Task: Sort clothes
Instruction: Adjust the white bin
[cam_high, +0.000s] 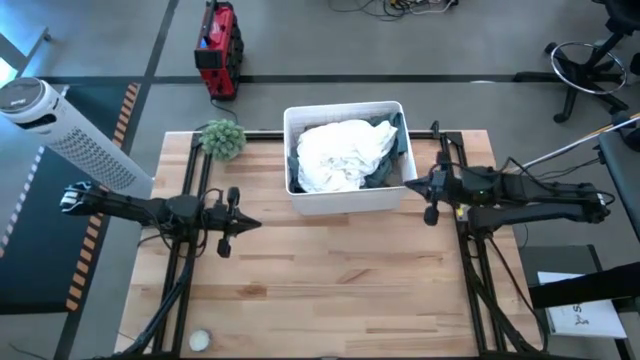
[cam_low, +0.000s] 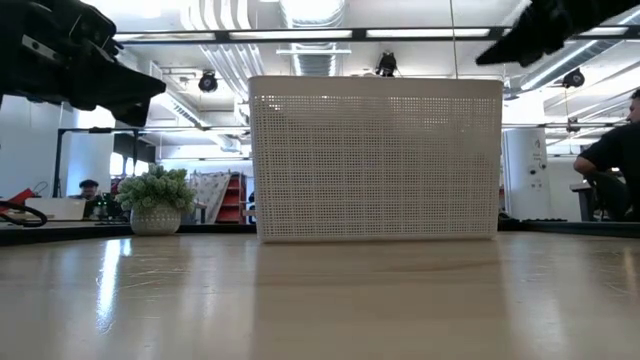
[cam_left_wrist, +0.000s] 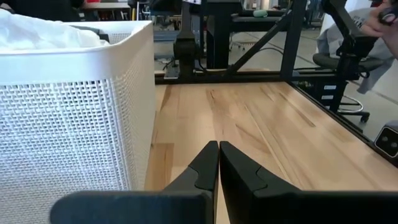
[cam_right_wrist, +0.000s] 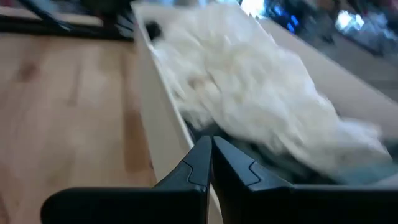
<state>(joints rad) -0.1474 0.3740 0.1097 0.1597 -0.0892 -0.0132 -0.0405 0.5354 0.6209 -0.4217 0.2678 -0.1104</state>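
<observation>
The clothes lie piled inside a white perforated bin (cam_high: 345, 200) at the table's far middle: a white lacy piece (cam_high: 340, 155) on top, a dark grey-green piece (cam_high: 388, 165) showing at its right side. My left gripper (cam_high: 255, 224) is shut and empty, hovering over the table's left part, pointing toward the right edge. My right gripper (cam_high: 408, 184) is shut and empty, just right of the bin's right wall, pointing at it. In the right wrist view the white piece (cam_right_wrist: 249, 87) lies past the shut fingertips (cam_right_wrist: 210, 144).
A small green spiky plant (cam_high: 222, 139) stands at the far left of the table, left of the bin. A small white round thing (cam_high: 200, 340) lies near the front left corner. Bare wood spreads before the bin (cam_low: 375, 160). A person sits beyond the table at right.
</observation>
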